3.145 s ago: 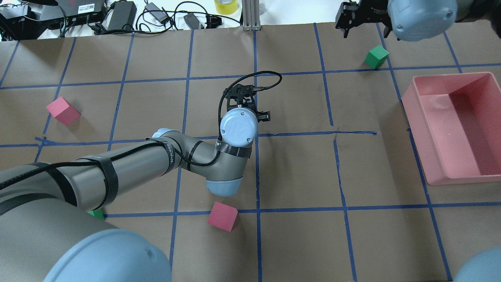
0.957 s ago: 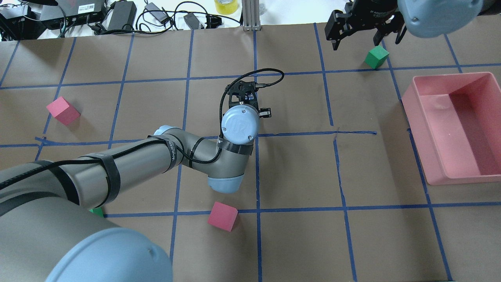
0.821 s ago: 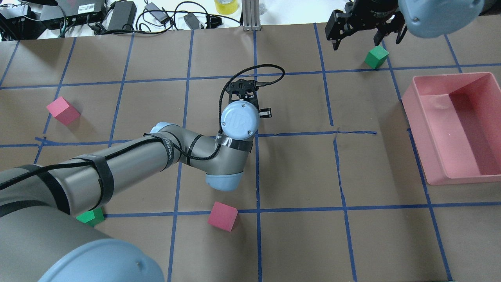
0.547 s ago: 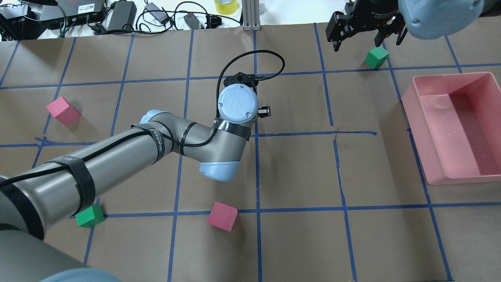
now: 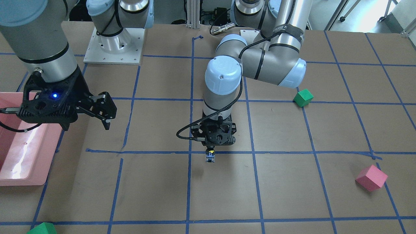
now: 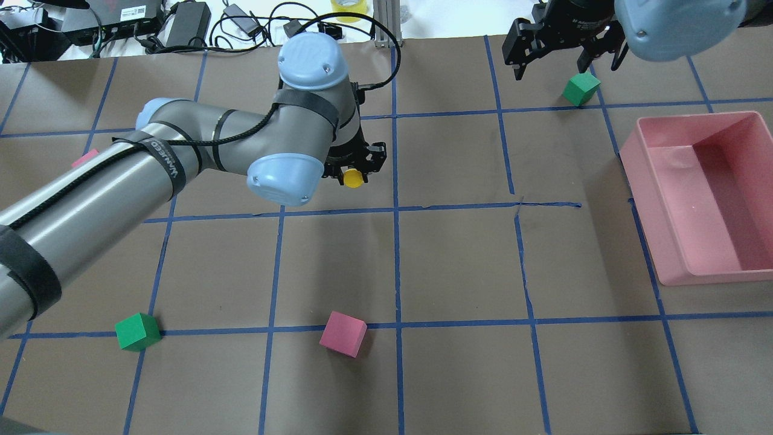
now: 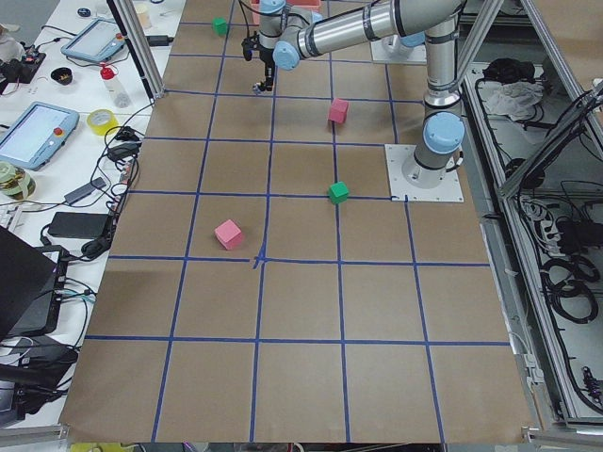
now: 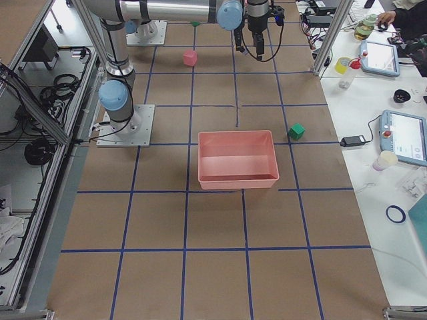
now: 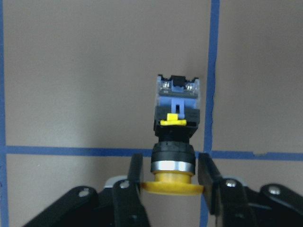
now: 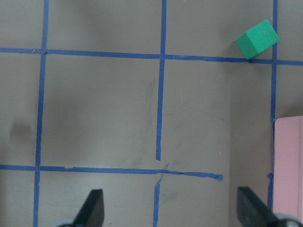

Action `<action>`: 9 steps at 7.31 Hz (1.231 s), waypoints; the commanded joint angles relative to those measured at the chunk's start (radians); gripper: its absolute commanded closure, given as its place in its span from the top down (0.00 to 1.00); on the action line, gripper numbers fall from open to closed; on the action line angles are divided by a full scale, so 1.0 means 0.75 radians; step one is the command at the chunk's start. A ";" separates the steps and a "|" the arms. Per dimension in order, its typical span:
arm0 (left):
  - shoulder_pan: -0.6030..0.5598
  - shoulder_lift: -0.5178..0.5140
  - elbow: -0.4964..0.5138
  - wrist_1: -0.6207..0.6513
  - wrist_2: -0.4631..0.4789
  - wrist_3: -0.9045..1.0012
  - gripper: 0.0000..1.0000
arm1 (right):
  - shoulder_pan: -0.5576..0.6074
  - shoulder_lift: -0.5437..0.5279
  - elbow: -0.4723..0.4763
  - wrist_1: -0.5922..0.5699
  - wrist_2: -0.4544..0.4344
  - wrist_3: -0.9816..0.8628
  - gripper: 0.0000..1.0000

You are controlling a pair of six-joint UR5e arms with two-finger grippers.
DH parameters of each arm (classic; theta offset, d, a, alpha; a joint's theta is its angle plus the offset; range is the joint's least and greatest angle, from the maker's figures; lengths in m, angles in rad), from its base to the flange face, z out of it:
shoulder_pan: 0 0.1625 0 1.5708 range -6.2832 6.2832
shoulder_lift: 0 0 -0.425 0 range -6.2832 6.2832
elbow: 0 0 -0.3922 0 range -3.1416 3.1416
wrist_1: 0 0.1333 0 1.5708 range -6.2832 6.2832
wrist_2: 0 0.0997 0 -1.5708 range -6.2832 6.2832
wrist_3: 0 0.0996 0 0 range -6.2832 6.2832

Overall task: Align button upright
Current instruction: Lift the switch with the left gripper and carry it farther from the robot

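My left gripper (image 5: 210, 152) is shut on the button (image 5: 210, 158) and points straight down over the middle of the table. In the left wrist view the fingers (image 9: 135, 182) clamp the yellow cap, with the black body and grey-blue base block (image 9: 178, 94) pointing down at the brown paper. In the overhead view the yellow cap (image 6: 352, 177) shows under my left wrist. The button hangs well clear of the table. My right gripper (image 6: 552, 63) is open and empty at the far right, near a green cube (image 6: 581, 88). It also shows in the front view (image 5: 105, 113).
A pink bin (image 6: 655, 235) stands at the right edge. A green cube (image 6: 137, 331) and a pink cube (image 6: 343, 333) lie near the robot's side. Another pink cube (image 6: 84, 160) is partly hidden behind my left arm. Blue tape lines grid the brown paper.
My left arm has risen and swung away from the robot and to the left. The yellow cap now shows in its grip. My right gripper has barely moved in the last second.
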 commanded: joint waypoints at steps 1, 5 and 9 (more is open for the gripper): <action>0.159 0.036 0.027 -0.226 -0.083 0.112 0.00 | 0.000 0.000 0.004 0.016 0.009 0.001 1.00; 0.321 -0.004 0.183 -0.600 -0.073 0.264 0.00 | 0.002 0.002 0.008 0.018 0.003 0.021 1.00; 0.448 -0.137 0.297 -0.797 -0.085 0.305 0.00 | -0.006 0.004 0.014 0.061 -0.010 0.017 1.00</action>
